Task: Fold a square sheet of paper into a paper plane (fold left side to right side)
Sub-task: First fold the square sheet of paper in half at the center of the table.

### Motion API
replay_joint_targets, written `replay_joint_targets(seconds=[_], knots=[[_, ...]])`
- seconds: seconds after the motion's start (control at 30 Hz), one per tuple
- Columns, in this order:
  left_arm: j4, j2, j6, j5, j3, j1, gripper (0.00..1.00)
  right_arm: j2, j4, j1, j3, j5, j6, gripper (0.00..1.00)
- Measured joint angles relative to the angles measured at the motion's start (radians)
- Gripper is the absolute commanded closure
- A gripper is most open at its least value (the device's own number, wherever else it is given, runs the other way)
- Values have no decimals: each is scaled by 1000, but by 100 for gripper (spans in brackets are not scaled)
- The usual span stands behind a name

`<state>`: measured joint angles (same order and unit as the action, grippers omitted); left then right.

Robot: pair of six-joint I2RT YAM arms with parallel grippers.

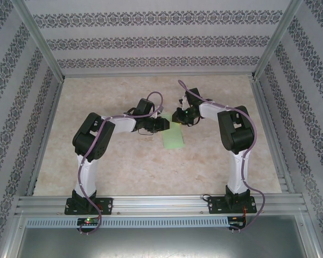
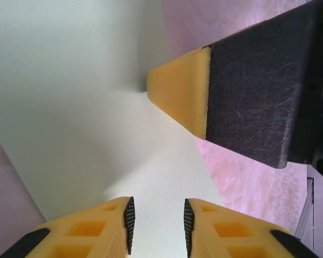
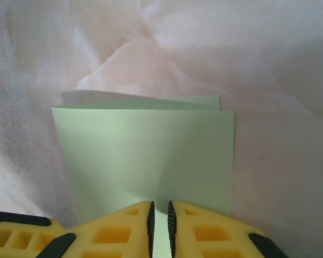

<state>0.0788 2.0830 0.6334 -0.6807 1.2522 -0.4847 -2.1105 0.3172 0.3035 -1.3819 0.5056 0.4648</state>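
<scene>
The square sheet of paper (image 1: 174, 138) lies on the table folded in half, a light green strip; at its far end in the right wrist view (image 3: 145, 156) the lower layer peeks out past the upper one. My left gripper (image 1: 160, 126) hovers at the strip's left edge, jaws open over the paper (image 2: 86, 107) with nothing between them (image 2: 159, 226). My right gripper (image 1: 178, 117) is at the strip's far end, its jaws nearly together with a thin slit (image 3: 160, 226). Its yellow fingertip (image 2: 177, 91) presses down on the paper, which dents around it.
The tabletop (image 1: 124, 161) is pale marbled stone. Metal frame rails (image 1: 151, 204) run along the near edge, patterned walls close in the sides and back. Cables loop over both arms.
</scene>
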Motion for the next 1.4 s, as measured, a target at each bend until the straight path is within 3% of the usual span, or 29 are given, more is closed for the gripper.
replay_joint_targets(seconds=[0.63,1.4], knots=[[42,-31,-35,11,-82,-27,68,-3,43,0,-17,-8,0,81],[-55,-143,-68,37,-172,-135,67,-7,68,0,-30,-12,0,81]])
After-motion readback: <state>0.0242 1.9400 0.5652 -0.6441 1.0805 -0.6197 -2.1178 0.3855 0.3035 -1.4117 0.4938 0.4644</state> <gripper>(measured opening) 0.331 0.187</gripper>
